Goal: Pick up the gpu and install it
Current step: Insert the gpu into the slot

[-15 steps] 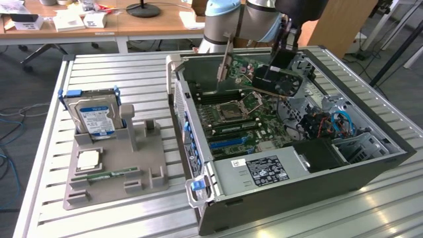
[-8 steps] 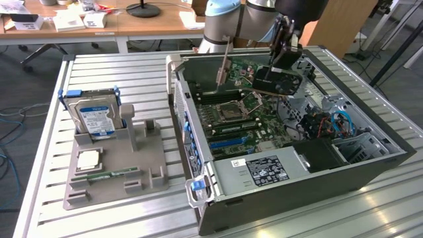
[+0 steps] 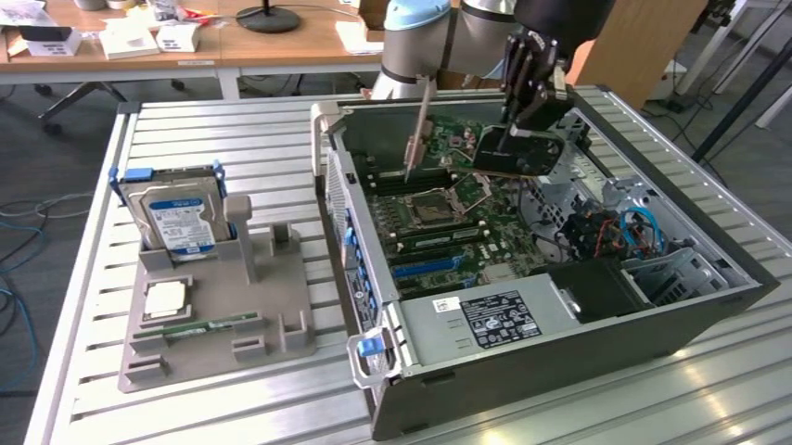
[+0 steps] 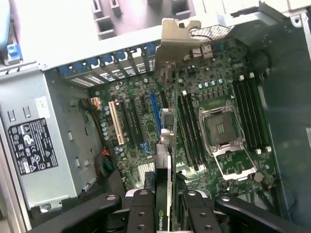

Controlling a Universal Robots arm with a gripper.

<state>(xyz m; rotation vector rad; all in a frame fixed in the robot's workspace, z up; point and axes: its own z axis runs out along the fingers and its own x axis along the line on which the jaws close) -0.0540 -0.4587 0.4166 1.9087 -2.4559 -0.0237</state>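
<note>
My gripper (image 3: 535, 119) is shut on the gpu (image 3: 513, 154), a dark flat card, and holds it edge-down over the open computer case (image 3: 594, 334). Its silver end bracket (image 3: 420, 130) hangs toward the case's rear wall. The card hovers above the motherboard (image 3: 433, 222), near the bare processor socket (image 3: 436, 209), and does not touch it. In the wrist view the gpu (image 4: 164, 160) runs edge-on away from my gripper (image 4: 165, 216), with its bracket (image 4: 180, 34) at the far end. A blue slot (image 4: 154, 111) and a white slot (image 4: 116, 124) lie beside the card's line.
The grey power supply (image 3: 489, 320) fills the case's near corner, and cables (image 3: 625, 232) sit at the exterior view's right. A grey fixture (image 3: 210, 343) on the slatted table (image 3: 223, 139) holds a hard drive (image 3: 180, 218), a processor (image 3: 165, 298) and a green memory stick (image 3: 204, 324).
</note>
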